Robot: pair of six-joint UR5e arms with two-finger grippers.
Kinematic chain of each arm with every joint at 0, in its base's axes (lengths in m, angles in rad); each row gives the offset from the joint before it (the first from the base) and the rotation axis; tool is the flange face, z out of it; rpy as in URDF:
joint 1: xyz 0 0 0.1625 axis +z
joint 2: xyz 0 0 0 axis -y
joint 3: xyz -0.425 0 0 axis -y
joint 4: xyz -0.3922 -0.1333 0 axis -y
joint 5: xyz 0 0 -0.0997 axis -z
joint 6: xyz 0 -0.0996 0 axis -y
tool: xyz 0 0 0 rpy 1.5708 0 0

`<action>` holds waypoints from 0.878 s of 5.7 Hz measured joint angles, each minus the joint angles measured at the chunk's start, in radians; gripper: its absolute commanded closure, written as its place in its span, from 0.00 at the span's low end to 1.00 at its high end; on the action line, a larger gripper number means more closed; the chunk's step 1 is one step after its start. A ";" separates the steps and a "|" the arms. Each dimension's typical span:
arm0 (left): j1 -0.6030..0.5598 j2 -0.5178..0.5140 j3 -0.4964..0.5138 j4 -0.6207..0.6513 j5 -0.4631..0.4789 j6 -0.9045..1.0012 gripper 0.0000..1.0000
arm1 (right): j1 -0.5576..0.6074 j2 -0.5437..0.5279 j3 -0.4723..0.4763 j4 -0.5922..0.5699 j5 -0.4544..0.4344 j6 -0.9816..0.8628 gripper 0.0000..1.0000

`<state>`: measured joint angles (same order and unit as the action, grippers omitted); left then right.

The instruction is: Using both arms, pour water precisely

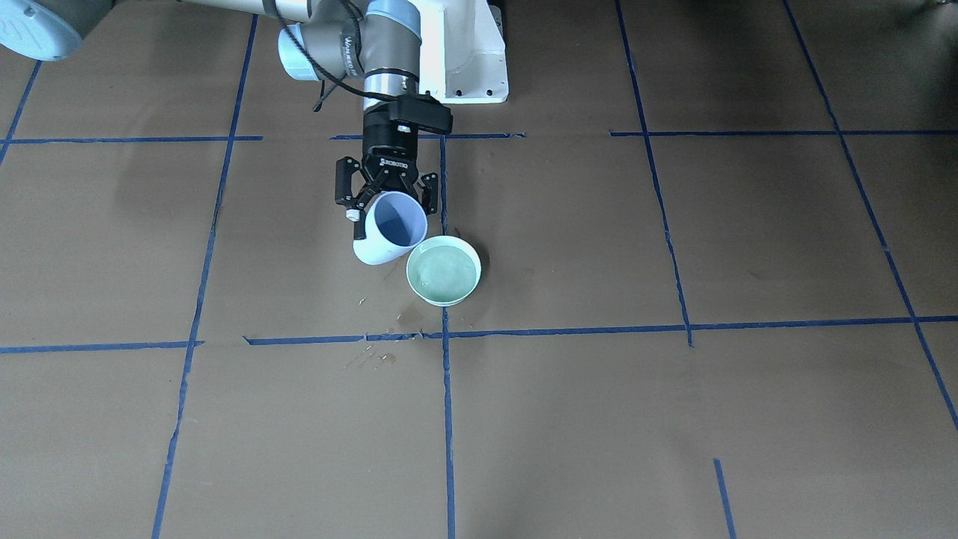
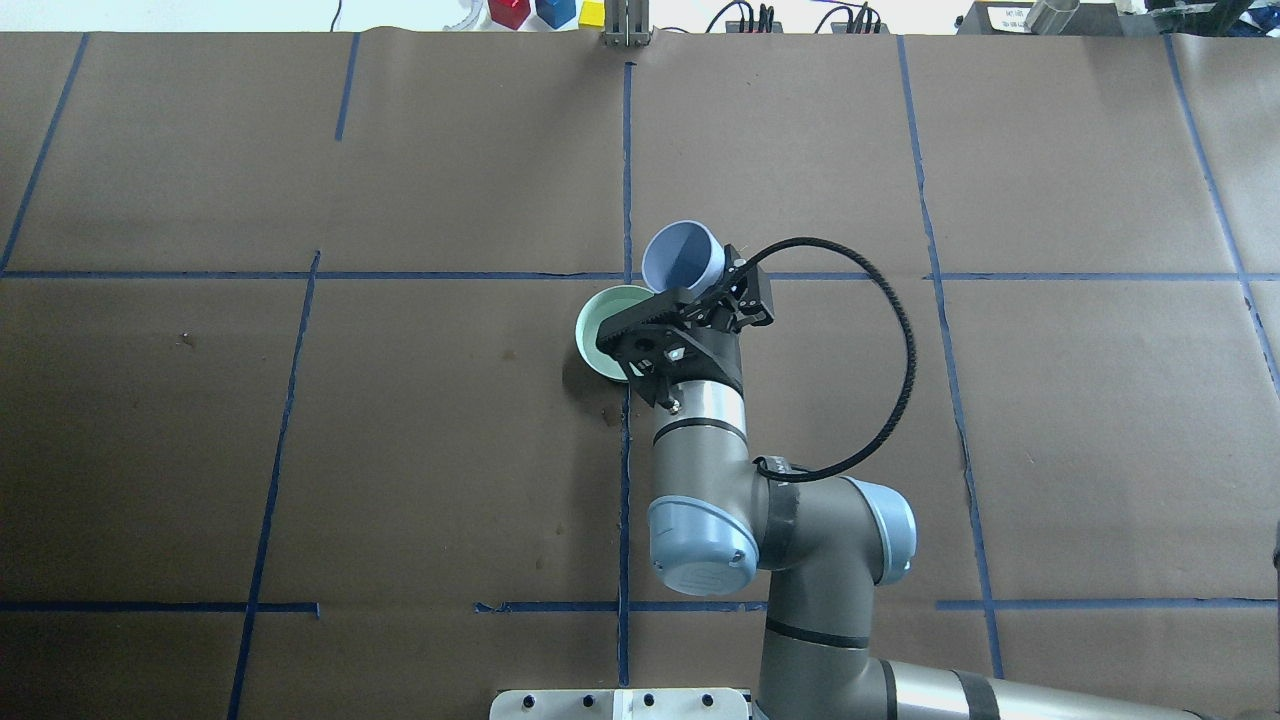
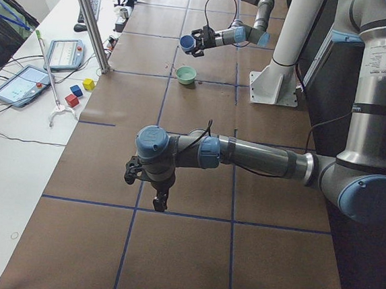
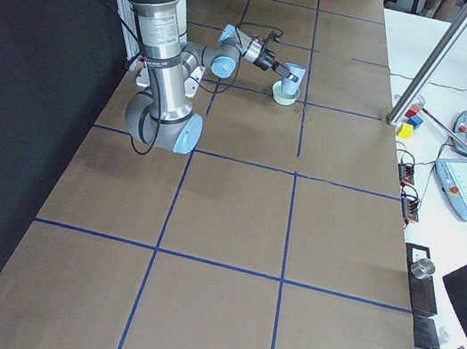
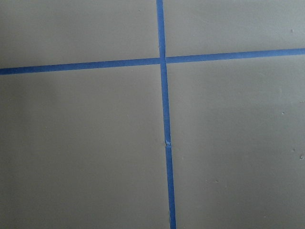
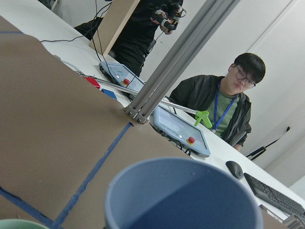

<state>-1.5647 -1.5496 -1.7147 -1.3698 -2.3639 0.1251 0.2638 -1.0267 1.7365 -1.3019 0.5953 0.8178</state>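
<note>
My right gripper [image 1: 385, 203] is shut on a light blue cup [image 1: 389, 228] and holds it tilted, mouth toward a pale green bowl [image 1: 443, 271] beside it. The bowl holds clear water [image 1: 445, 275]. I see no water inside the cup. Wet drops [image 1: 374, 352] lie on the brown paper near the bowl. In the overhead view the cup [image 2: 683, 256] sits just past the bowl [image 2: 603, 318], with the gripper [image 2: 700, 298] above. The right wrist view shows the cup's rim [image 6: 183, 195]. My left gripper [image 3: 146, 188] hangs low over bare paper far from the bowl; it is open.
Blue tape lines [image 1: 446, 389] grid the brown paper. The white pedestal [image 1: 468, 52] stands behind the cup. An aluminium post [image 3: 89, 20], tablets [image 3: 21, 83], coloured blocks [image 3: 76, 92] and a seated operator [image 6: 224, 102] are along the far table edge.
</note>
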 measured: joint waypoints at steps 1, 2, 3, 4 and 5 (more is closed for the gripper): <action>0.000 0.001 -0.005 0.000 0.000 -0.001 0.00 | 0.015 -0.063 0.076 0.002 0.033 0.077 1.00; -0.001 0.003 -0.008 0.000 -0.001 0.000 0.00 | 0.025 -0.144 0.151 0.004 0.052 0.141 1.00; -0.001 0.004 -0.011 -0.001 -0.001 0.002 0.00 | 0.030 -0.245 0.222 0.033 0.059 0.174 1.00; -0.001 0.005 -0.013 -0.001 -0.001 0.002 0.00 | 0.033 -0.376 0.267 0.139 0.061 0.197 1.00; -0.001 0.005 -0.018 -0.002 -0.001 0.002 0.00 | 0.034 -0.513 0.273 0.302 0.061 0.206 1.00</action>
<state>-1.5662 -1.5448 -1.7322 -1.3713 -2.3649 0.1269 0.2982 -1.5395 2.0094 -1.0003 0.6564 1.0238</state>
